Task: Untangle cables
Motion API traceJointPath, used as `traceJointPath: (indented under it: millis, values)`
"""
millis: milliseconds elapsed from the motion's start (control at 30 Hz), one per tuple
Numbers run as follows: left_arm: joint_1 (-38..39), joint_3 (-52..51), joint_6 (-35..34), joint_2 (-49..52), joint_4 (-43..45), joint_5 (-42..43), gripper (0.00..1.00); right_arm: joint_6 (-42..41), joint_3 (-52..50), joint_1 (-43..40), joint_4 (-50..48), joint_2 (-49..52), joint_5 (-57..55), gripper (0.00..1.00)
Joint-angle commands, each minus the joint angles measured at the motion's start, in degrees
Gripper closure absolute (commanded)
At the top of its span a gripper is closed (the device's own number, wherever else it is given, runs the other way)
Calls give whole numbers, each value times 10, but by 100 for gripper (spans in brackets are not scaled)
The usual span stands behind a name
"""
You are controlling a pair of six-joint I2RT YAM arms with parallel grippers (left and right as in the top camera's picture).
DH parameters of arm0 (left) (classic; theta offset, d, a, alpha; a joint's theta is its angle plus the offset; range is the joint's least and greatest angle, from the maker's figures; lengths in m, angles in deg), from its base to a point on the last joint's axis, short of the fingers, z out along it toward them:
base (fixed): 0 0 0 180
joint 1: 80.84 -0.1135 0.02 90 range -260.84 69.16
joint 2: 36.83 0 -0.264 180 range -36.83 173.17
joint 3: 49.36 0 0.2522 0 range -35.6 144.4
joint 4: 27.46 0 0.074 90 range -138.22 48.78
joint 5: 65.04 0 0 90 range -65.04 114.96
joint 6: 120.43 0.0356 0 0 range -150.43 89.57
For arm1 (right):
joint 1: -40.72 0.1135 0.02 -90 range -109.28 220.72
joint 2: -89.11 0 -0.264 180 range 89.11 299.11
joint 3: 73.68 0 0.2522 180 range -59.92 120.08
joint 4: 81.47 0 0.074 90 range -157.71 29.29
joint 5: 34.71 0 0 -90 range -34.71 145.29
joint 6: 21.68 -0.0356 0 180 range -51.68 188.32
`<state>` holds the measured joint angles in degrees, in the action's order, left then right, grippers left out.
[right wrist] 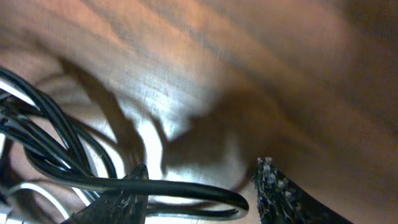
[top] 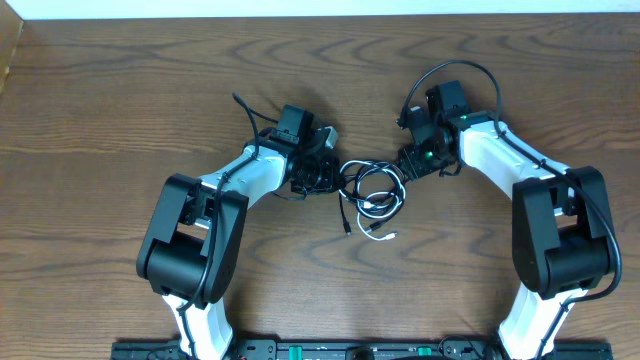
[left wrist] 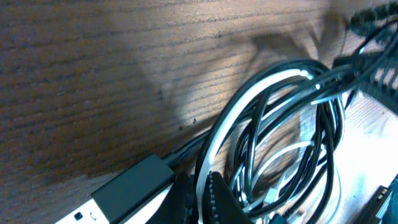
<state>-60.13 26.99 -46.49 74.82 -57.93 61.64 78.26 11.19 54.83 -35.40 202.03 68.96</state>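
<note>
A brown wood-grain bench point(top: 120, 100) is seen beneath both arms. Thin, glossy black and white cables point(top: 372, 192) are coiled in rounded loops between the two sets of jaws. The left jaws are closed on a white strand point(left wrist: 202, 174), with a flat black plug point(left wrist: 134, 186) just beside them. The right jaws are parted, with a black loop point(right wrist: 186, 191) lying between them.

1. Two robot arms: left arm point(top: 200, 215) at 8 o'clock, right arm point(top: 545, 200) at 4 o'clock.
2. Two thin cables (tangled, mid-table): one black cable point(top: 344, 205), one white cable point(top: 380, 208).
3. One wooden table point(top: 100, 100).
</note>
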Motion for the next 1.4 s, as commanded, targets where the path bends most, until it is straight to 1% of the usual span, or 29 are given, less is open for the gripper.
traceJointPath:
  millis: [0,33,67,133,167,200,233,267,300,433,533,633,800,867,933,1000,1033,1100,1233,1300,1367]
  values:
    - [-1,1,8,10,-3,-3,93,42,1,11,-27,8,25,55]
    - [-1,1,8,10,-3,-3,93,45,1,14,-31,8,29,59]
    - [-1,1,8,10,-3,-4,92,45,1,21,-34,8,38,76]
    - [-1,1,8,10,-3,-4,93,42,1,25,-31,8,59,97]
    - [-1,1,8,10,-3,-4,93,23,2,25,-19,4,80,99]
    - [-1,1,8,10,-2,-3,93,5,2,23,-6,-4,100,99]
    - [-1,1,9,10,3,-2,88,-18,2,20,4,-17,119,99]
    - [-1,2,16,7,6,1,75,-32,2,15,17,-33,130,99]
    - [-1,5,24,1,7,3,66,-38,2,12,24,-43,131,99]
    - [-1,13,36,-67,7,-3,53,-51,2,-15,89,-133,131,99]
    - [-1,13,36,-120,7,-17,47,-61,2,-43,126,-203,156,99]
    - [-1,13,36,-144,5,-16,43,-48,2,-54,155,-244,221,99]
    - [5,13,36,-143,5,-13,42,-17,2,-53,196,-248,296,99]
    - [20,13,56,-140,5,-14,36,-11,2,-54,200,-248,329,99]
    - [31,13,62,-134,5,-14,36,-11,5,-55,196,-249,368,99]
    - [33,13,62,-128,5,-14,36,-11,21,-55,200,-249,414,99]
    - [33,13,62,-126,5,-14,36,-11,43,-55,205,-249,455,99]
    - [32,13,62,-125,7,-14,36,-13,81,-54,214,-249,500,99]
    - [32,13,60,-124,16,-14,34,-18,118,-54,219,-250,509,99]
    - [33,13,47,-120,25,-11,29,-18,114,-54,223,-246,496,99]
    - [33,13,44,-116,40,23,27,-18,109,-54,224,-243,492,99]
